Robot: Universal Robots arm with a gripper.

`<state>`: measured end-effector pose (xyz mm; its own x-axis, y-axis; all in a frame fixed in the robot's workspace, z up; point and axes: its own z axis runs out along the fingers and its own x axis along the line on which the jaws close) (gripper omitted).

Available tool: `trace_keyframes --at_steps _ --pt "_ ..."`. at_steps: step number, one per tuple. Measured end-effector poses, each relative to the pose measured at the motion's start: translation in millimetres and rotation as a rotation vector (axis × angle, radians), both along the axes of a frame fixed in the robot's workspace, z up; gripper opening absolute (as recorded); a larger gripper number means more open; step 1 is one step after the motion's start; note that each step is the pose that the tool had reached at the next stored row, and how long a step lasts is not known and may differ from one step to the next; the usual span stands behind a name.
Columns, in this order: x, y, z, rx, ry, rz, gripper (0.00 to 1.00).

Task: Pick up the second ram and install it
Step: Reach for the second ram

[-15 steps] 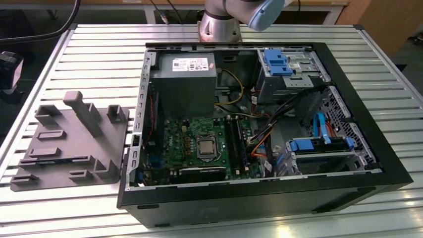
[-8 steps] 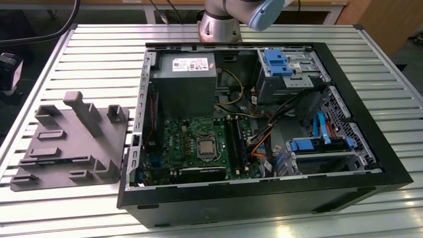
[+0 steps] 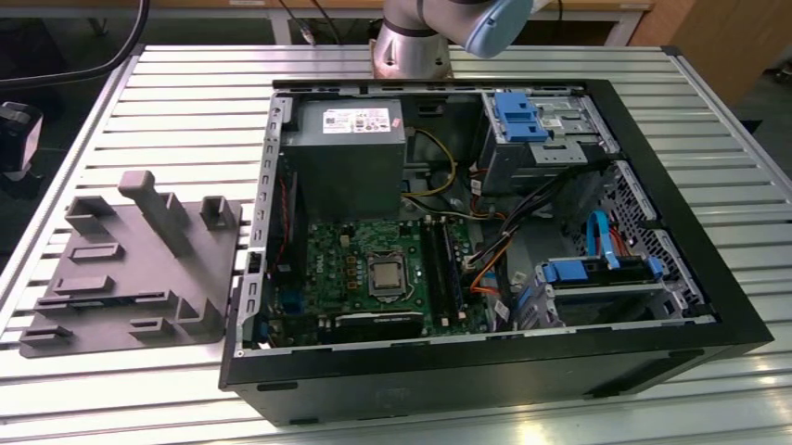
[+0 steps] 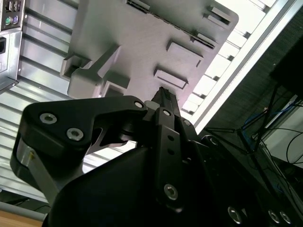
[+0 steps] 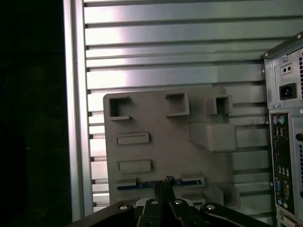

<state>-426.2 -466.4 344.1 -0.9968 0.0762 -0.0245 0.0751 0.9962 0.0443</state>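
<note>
Gripper (image 5: pixel 164 181) fingers look pinched together with nothing in them. The second ram (image 5: pixel 137 185) sits edge-up in the gray tray's (image 5: pixel 156 118) slot, ahead of the fingertips and well apart. I'd open up, line up square and grab mid-stick.

An open computer case (image 3: pixel 495 371) lies on its side on the bench (image 3: pixel 185 93), the arm's base (image 3: pixel 409 46) behind it. Inside, the power supply (image 3: pixel 344 158) sits at the far end, the motherboard (image 3: pixel 359 278) in front of it, drive cages (image 3: pixel 594 278) toward the exterior view's right. A parts tray (image 3: pixel 130 273) lies just beside the case on the exterior view's left. The tool (image 5: pixel 167 180) hangs above this tray, over the slot holding the second ram (image 5: pixel 142 185).
</note>
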Motion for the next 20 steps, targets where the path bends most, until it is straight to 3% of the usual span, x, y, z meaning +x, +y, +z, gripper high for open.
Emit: trace_keyframes --at_steps 20 --pt "-1.2 -1.5 -9.9 0.0000 0.0000 0.000 0.11"
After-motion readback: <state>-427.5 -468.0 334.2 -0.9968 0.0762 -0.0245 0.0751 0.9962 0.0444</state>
